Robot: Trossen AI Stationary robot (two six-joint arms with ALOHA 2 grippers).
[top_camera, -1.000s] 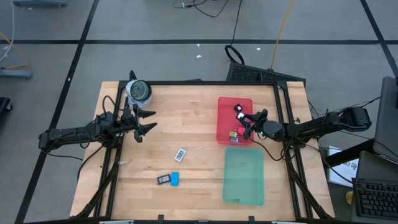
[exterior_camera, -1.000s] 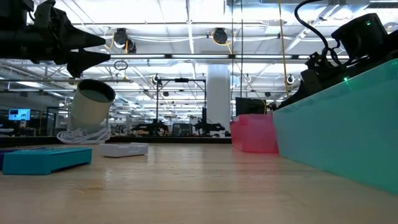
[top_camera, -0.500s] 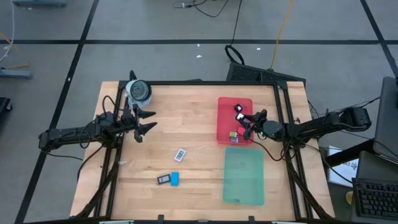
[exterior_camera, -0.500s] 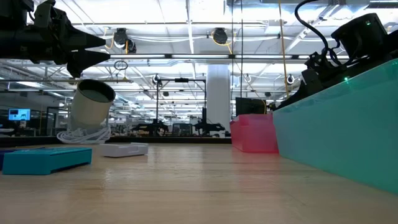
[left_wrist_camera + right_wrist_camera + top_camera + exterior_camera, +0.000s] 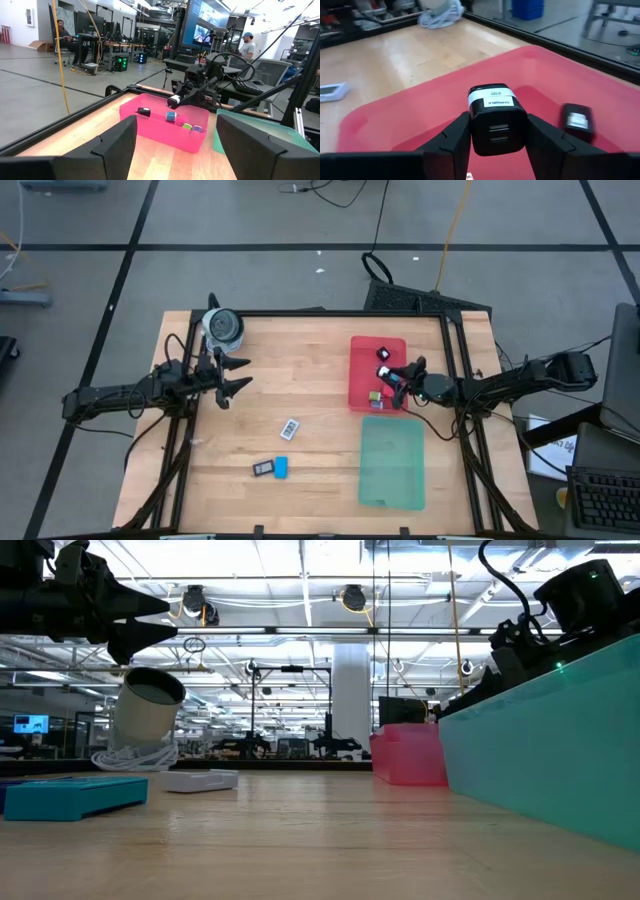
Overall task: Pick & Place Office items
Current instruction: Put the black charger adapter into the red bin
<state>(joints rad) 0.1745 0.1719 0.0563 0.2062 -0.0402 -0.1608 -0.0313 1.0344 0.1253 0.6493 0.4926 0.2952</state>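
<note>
Pale wooden boards make up the tabletop (image 5: pixel 300 370), framed by black rails, with a wide workshop of desks, screens and ceiling lamps behind it. Two trays lie on it: one red tray (image 5: pixel 362 352) and one green tray (image 5: pixel 392 470), end to end.

Over the red tray the right gripper (image 5: pixel 392 382) hangs with its pincer clamped on a black charger block (image 5: pixel 496 119) with a white label, held well above the tray floor. Beyond the pincer lies one small black piece (image 5: pixel 577 120); the left wrist view shows about three more small coloured bits (image 5: pixel 186 126), blue, green and another, in that same tray.

Out on the open boards, well away from that pincer, lie three items: one white labelled tag (image 5: pixel 290 427), one blue bar (image 5: pixel 282 468) and one dark block (image 5: pixel 262 469) touching it.

The left gripper (image 5: pixel 236 374) hovers with its fingers spread and empty, just beside the single grey roll (image 5: pixel 222 327) and its white cord.
</note>
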